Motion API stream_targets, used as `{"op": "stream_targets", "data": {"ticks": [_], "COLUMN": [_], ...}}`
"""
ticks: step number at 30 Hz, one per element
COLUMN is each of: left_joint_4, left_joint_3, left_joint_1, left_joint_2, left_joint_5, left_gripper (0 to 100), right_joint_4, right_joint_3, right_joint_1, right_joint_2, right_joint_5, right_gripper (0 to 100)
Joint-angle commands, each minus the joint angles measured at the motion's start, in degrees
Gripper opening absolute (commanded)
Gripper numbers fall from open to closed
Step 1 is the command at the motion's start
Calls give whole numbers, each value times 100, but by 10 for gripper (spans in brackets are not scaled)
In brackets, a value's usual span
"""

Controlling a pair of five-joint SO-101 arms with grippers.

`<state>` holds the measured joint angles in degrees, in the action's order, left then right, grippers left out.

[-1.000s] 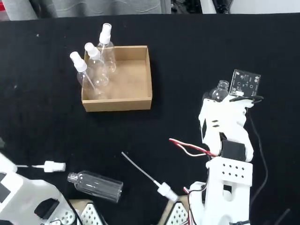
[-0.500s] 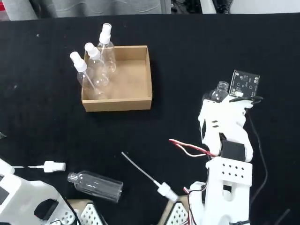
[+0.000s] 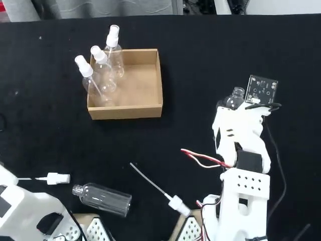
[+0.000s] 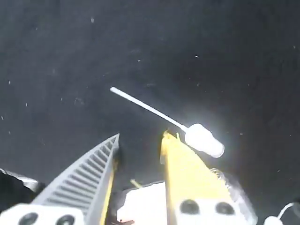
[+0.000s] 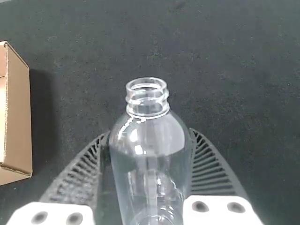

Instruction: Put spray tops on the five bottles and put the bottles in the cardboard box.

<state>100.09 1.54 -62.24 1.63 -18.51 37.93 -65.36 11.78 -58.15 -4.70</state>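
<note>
Bottle (image 5: 149, 154) with bare neck, upright, clamped between fingers of right claw (image 5: 150, 136), at 3 o'clock on black counter (image 3: 210, 50). Left claw (image 4: 139, 138) spread apart at 8 o'clock, just beside loose spray top (image 4: 202, 140). Second bottle (image 3: 103, 197) lying flat at 7 o'clock; second spray top (image 3: 175, 202) at 6 o'clock. Cardboard box (image 3: 125, 111) at 11 o'clock, holding three topped bottles (image 3: 103, 75).

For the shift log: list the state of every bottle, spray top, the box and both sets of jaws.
Cardboard box, open, three bottles inside.
Boxed bottles, upright, capped.
Held bottle, uncapped.
Lying bottle, on its side, uncapped.
Loose spray tops, two, lying unattached.
Left gripper, jaws open, empty.
Right gripper, jaws shut on held bottle.
</note>
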Motion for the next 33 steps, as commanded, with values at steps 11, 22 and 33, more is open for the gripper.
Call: {"op": "stream_targets", "data": {"ticks": [11, 22, 33], "left_joint_4": [62, 53, -316], "left_joint_3": [-1191, -1886, -2659], "left_joint_1": [1130, 1692, 1771], "left_joint_2": [-1609, -2022, -2084], "left_joint_5": [-1556, -3033, -5846], "left_gripper": [130, 284, 261], "right_joint_4": [-167, -167, -167], "right_joint_3": [48, 57, 57], "right_joint_1": [149, 149, 149], "right_joint_2": [-207, -207, -207], "right_joint_5": [53, 62, 62], "right_gripper": [116, 116, 116]}}
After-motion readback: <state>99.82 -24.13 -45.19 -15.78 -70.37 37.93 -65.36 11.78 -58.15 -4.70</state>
